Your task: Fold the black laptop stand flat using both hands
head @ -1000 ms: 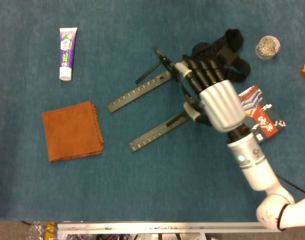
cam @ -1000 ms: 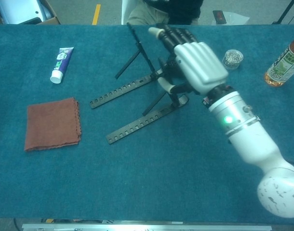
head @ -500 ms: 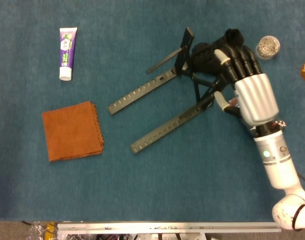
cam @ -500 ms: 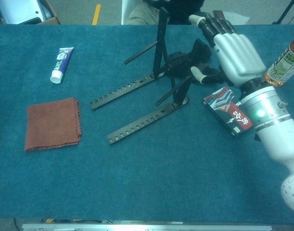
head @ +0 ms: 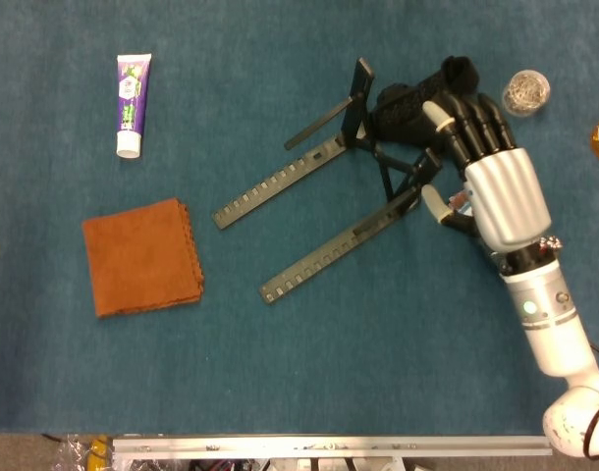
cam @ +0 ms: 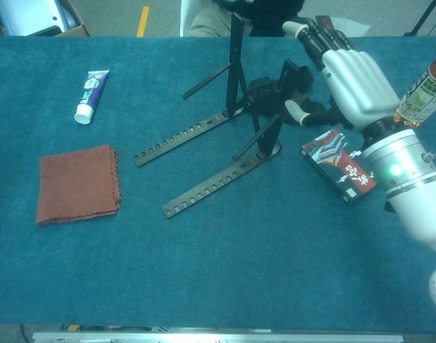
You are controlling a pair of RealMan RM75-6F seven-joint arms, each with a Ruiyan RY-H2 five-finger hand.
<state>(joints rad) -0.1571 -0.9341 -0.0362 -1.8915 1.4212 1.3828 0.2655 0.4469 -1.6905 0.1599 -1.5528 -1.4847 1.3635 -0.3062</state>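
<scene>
From the head view: black laptop stand (head: 358, 186) lies mid-table, its two notched rails splayed toward the orange cloth (head: 142, 255), its support struts raised at the far end. My right hand (head: 481, 167) is at the stand's hinge end, fingers (head: 466, 123) reaching over the padded black part; I cannot tell whether they actually clamp it or merely rest there. Left hand barely in view, just a fingertip at the left edge. Toothpaste tube (head: 131, 103) is well apart.

From the chest view: one strut stands nearly upright, so the stand is not yet flat. My thumb (cam: 298, 111) sits near the rear strut. Card pack (cam: 339, 164) lies just beside my wrist.

Risk: pressing down one-handed, the unanchored rails could skid or twist on the blue table (cam: 239, 271), and the stand would tip instead of folding.
</scene>
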